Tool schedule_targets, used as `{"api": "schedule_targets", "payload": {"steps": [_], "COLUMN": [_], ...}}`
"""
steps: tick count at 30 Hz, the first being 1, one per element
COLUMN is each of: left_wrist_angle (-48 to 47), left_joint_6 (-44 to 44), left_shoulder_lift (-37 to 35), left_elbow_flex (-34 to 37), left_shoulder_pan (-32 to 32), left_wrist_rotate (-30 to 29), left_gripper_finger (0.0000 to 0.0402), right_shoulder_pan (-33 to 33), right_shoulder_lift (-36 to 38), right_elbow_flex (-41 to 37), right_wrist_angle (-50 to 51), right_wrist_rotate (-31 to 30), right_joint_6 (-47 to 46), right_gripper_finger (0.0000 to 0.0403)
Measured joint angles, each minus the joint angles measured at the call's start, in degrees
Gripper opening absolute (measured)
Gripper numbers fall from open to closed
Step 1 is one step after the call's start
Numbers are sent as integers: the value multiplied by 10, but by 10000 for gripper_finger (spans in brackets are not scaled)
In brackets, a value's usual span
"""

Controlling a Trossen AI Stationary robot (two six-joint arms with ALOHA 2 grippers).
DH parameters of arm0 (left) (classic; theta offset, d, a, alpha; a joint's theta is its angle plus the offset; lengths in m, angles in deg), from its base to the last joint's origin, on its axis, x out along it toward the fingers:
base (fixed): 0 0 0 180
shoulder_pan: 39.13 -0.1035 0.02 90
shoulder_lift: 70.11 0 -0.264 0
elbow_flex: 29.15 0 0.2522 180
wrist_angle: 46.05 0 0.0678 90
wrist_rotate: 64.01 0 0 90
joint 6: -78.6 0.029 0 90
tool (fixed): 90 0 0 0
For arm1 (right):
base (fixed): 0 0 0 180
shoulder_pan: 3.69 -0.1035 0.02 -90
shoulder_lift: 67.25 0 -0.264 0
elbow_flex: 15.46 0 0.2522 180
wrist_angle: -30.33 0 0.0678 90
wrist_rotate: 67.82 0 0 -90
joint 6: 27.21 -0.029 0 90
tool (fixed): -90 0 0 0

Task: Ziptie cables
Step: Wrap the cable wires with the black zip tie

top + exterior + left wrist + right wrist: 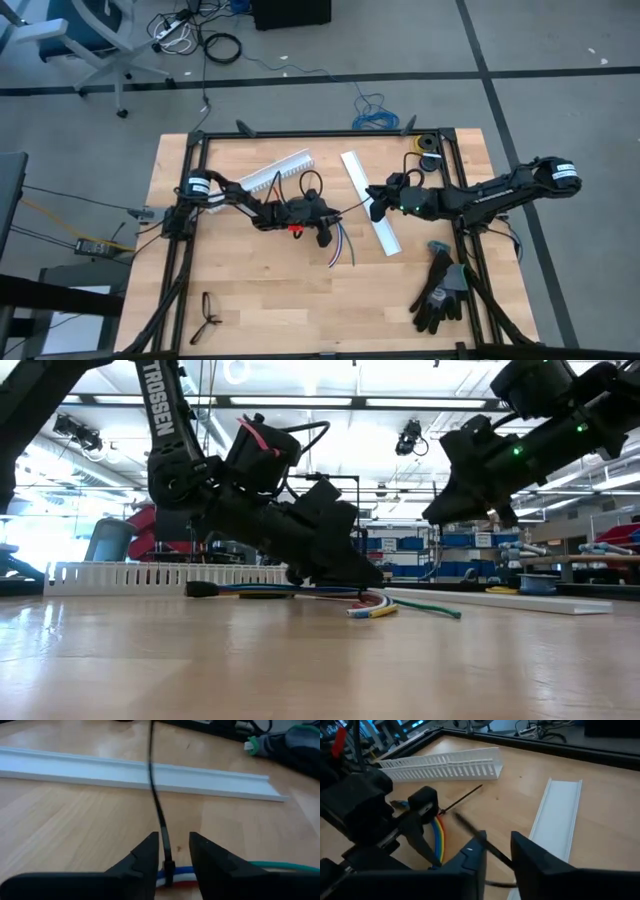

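The cables [341,250], thin coloured wires, lie on the wooden table [250,290] at its middle; they also show in the low view [385,608]. A black ziptie [159,810] is looped round them, its head [169,867] on the blue, white and red wires. My left gripper [174,851] is low over the bundle, open, one finger on each side of the ziptie just above the head. My right gripper [499,856], to the right and higher, is open too. The ziptie's blurred tail [472,831] runs through its gap. My left gripper stands astride the ziptie just above its head [169,867]; the strap runs close along one finger [150,855], and I cannot tell whether it touches. My right gripper has the tail [492,851] crossing its gap; I cannot tell whether a finger touches it.
A white slotted channel [280,172] lies behind the left gripper. A flat white channel cover [372,218] lies under the right gripper. Dark gloves [440,290] lie at the near right, a small roll [428,143] at the far right, and black strips [206,318] at the near left.
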Motion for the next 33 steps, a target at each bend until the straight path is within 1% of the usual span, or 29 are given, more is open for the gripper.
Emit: {"api": "schedule_targets", "payload": {"steps": [2,4,8,12,16,19,22,23,25,29,33], "left_wrist_angle": [-2,-7,-34,-107,-204,-261,-256,-247,-226,-175,-167], "left_joint_6": [3,24,81,118,123,122,123,123,115,64,25], "left_shoulder_lift": [-4,-14,-65,-130,-191,-229,-262,-271,-288,-308,-306], "left_elbow_flex": [0,0,0,0,2,15,47,61,95,161,197], "left_shoulder_pan": [-4,-9,-19,-32,-46,-53,-49,-48,-46,-46,-48], "left_wrist_rotate": [2,8,13,7,-16,-26,-68,-85,-100,-102,-103], "left_gripper_finger": [133,140,142,142,142,142,142,142,142,142,142], "right_shoulder_pan": [0,0,4,13,30,47,63,68,75,84,104], "right_shoulder_lift": [0,0,0,0,-1,-1,-1,-2,-1,-1,-2], "right_elbow_flex": [0,0,0,0,0,0,2,6,20,60,115], "right_wrist_angle": [0,0,14,41,48,29,23,26,25,42,116], "right_wrist_rotate": [0,1,3,3,5,39,83,94,105,123,124], "right_joint_6": [0,5,14,14,9,13,27,34,47,89,129], "right_gripper_finger": [90,103,118,121,120,119,118,117,115,112,109]}}
